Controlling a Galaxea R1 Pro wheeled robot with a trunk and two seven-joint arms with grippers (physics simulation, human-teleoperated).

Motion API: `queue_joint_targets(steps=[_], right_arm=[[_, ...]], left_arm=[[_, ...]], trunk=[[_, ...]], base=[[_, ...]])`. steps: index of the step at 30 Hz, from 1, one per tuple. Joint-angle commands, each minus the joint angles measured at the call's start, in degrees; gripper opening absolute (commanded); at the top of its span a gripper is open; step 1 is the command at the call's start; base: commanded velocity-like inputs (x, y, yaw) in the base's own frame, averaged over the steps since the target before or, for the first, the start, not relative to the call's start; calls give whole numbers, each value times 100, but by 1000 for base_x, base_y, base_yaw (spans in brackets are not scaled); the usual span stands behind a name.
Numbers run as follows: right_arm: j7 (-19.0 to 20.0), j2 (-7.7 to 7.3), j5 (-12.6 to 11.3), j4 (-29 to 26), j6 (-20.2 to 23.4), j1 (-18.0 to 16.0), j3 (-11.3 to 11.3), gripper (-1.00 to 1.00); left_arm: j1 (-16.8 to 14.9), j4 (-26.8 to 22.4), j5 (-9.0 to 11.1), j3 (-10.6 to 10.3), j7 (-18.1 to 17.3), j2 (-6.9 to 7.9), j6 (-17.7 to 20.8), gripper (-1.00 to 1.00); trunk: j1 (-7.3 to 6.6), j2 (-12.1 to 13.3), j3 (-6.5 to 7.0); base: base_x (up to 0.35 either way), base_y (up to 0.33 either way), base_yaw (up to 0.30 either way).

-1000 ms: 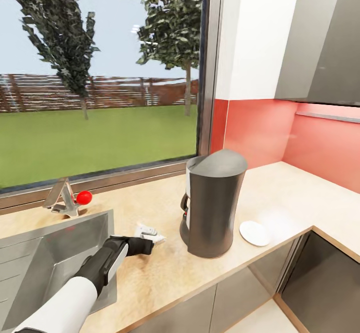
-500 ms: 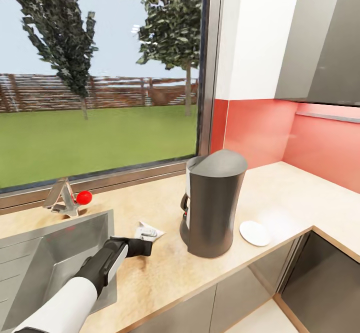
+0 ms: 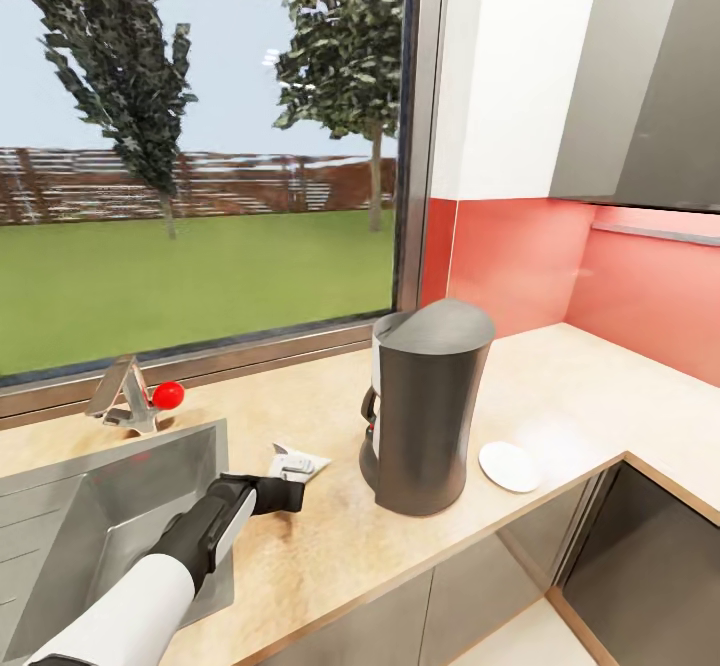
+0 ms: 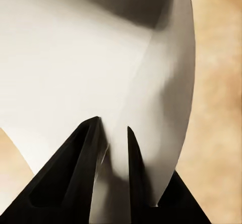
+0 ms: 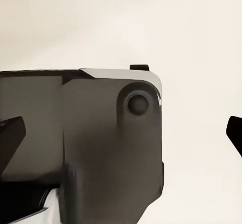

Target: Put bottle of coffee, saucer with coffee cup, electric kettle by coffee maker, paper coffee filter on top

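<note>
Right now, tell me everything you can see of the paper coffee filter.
The paper coffee filter is thin, white and creased, a folded sheet with a curved edge, as the left wrist view shows it. It is pinched between the dark fingers of the left hand, which is shut on its near edge. It sits low over the beige countertop, between the sink and the coffee maker, apart from the latter. Whether it touches the counter cannot be told.
</note>
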Motion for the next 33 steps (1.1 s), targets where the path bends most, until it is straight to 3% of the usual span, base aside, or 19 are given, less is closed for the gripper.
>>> queue_joint_targets(steps=[1,21,23,28,33], right_arm=[[-6,2,-5,-3,-14,1,-8,100],[-11,2,1,-3,-11,1,-8,100],[-13,2,11,-3,-14,1,-1,100],[-13,2,21,-7,-15,1,32,100],[-13,2,22,-18,-20,1,36,100]], left_arm=[[1,-2,20,-11,3,3,37,-100],[-77,-127,11,-18,18,15,155,-100],[-136,-236,10,-14,21,26,301,-100],[-562,-570,11,-8,14,71,1151,-100],[-1041,-696,28,8,12,118,1555,-100]], trunk=[[3,-6,-8],[3,-6,-8],[3,-6,-8],[3,-6,-8],[3,-6,-8]], base=[[0,0,0],[0,0,0],[0,0,0],[0,0,0],[0,0,0]])
